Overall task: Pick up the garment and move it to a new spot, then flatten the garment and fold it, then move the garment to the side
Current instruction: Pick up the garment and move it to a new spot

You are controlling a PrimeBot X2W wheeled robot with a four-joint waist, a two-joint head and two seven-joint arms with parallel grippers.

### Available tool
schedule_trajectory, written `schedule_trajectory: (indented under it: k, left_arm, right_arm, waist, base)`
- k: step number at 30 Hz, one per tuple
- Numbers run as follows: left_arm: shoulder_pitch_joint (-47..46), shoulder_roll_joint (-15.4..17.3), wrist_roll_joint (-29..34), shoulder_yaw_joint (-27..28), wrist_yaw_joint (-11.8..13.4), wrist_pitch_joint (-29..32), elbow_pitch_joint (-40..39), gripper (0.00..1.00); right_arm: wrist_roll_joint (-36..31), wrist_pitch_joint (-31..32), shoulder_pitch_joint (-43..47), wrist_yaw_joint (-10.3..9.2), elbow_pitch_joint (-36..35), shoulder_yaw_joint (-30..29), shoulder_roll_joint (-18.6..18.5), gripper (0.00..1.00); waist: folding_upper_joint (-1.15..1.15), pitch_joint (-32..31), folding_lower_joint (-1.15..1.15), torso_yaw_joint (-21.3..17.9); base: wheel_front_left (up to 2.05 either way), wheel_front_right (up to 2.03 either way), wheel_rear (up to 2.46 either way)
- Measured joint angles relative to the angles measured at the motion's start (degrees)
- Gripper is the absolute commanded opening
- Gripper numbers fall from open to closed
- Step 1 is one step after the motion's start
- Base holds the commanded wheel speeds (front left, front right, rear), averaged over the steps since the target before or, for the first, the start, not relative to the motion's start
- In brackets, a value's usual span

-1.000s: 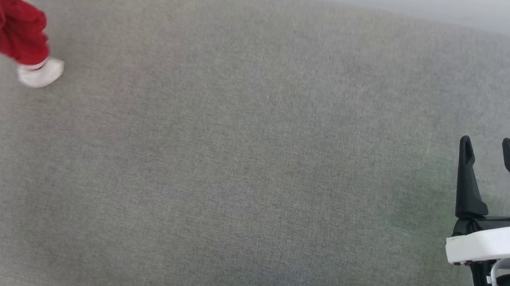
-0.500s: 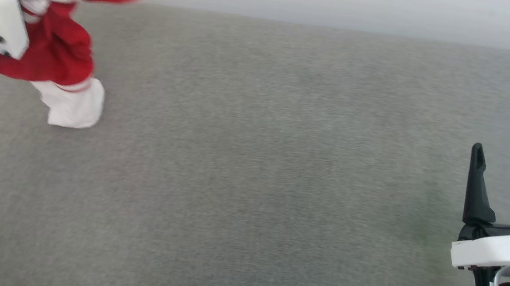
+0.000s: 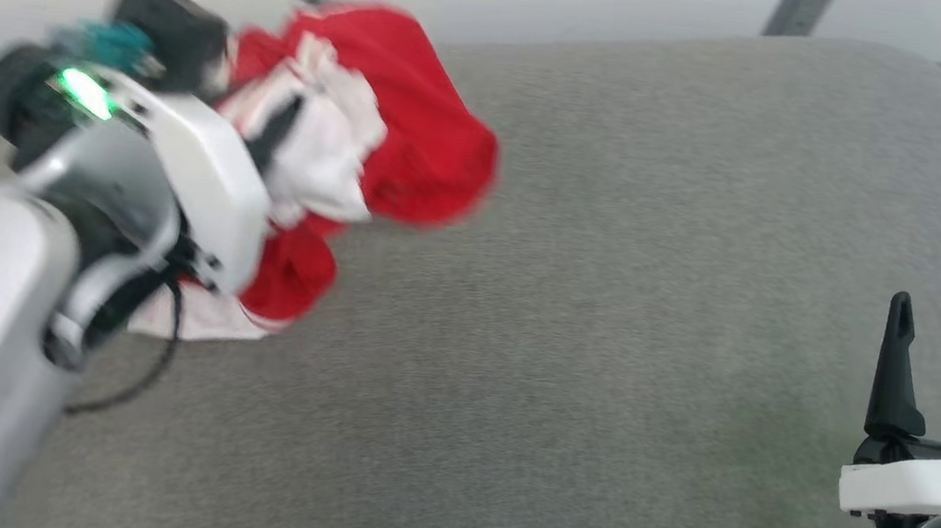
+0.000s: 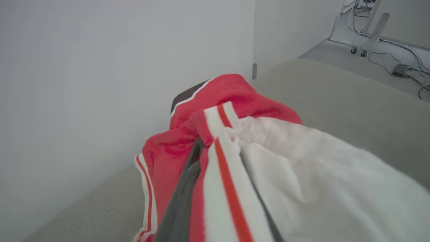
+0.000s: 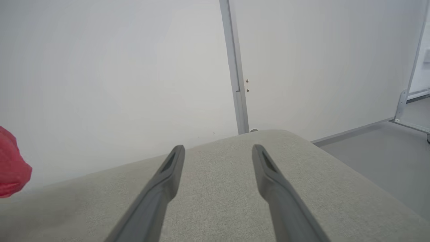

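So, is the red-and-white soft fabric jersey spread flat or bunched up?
Bunched up: the red-and-white fabric jersey is a crumpled wad, its striped trim pinched in the left gripper.

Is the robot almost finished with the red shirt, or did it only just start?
Only just started. Done: the garment is picked up, bunched in the left gripper, which is shut on it over the grey cushion. In hand: carrying it to a new spot. Left: flattening, folding, moving it aside. The right gripper is open and empty.
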Motion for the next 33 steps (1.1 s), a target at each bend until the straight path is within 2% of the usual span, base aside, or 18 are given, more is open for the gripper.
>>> schedule_trajectory:
  k: [4, 8, 22, 23, 24, 25, 29, 33]
  left_arm:
    - [2.9, -1.7, -0.4, -4.0, 0.2, 3.1, -1.1, 0.0]
    - [5.7, -3.8, -1.4, -7.4, -0.4, 4.5, 1.8, 0.0]
    - [5.5, -11.0, -3.0, -14.9, -4.8, 2.3, 27.0, 0.0]
    - [5.0, -11.7, -3.3, -15.2, -4.9, 1.9, 28.7, 0.32]
    - [4.5, -12.2, -3.5, -15.7, -5.1, 1.5, 30.4, 0.72]
    - [3.9, -12.5, -3.6, -16.1, -5.4, 0.8, 31.7, 1.0]
    - [2.0, -13.6, -5.4, -16.8, -5.5, -2.1, 35.1, 1.0]
    - [0.5, -12.6, -6.3, -17.8, -5.6, -5.7, 35.0, 1.0]
  right_arm:
    - [0.6, -0.6, 0.4, 0.0, 1.0, 0.6, 0.4, 1.0]
    - [1.5, -1.2, 0.3, 0.0, 1.9, 1.4, 0.5, 1.0]
    - [2.4, -2.6, -2.9, 0.0, 5.2, 5.3, 0.8, 1.0]
    - [2.4, -2.6, -3.1, 0.0, 5.4, 5.6, 0.8, 1.0]
    - [2.4, -2.6, -3.3, 0.0, 5.5, 5.9, 0.8, 1.0]
    - [2.4, -2.6, -3.7, 0.0, 5.7, 6.3, 0.8, 1.0]
    - [2.3, -2.6, -4.0, 0.0, 6.0, 6.8, 0.8, 1.0]
    - [2.1, -2.2, -3.9, 0.0, 6.2, 6.6, 0.8, 1.0]
  waist:
    - [0.0, 0.2, 0.0, -2.5]
    - [0.0, 0.8, 0.0, -3.9]
    - [0.0, 2.5, 0.0, -3.7]
    - [0.0, 2.5, 0.0, -3.6]
    - [0.0, 2.4, 0.0, -3.5]
    - [0.0, 2.3, 0.0, -3.4]
    - [0.0, 1.8, 0.0, -2.9]
    - [0.0, 0.8, 0.0, -2.0]
  base:
    - [0.0, 0.0, 0.0]
    - [0.0, 0.0, 0.0]
    - [0.0, 0.0, 0.0]
    - [0.0, 0.0, 0.0]
    - [0.0, 0.0, 0.0]
    - [0.0, 0.0, 0.0]
    - [0.0, 0.0, 0.0]
    - [0.0, 0.0, 0.0]
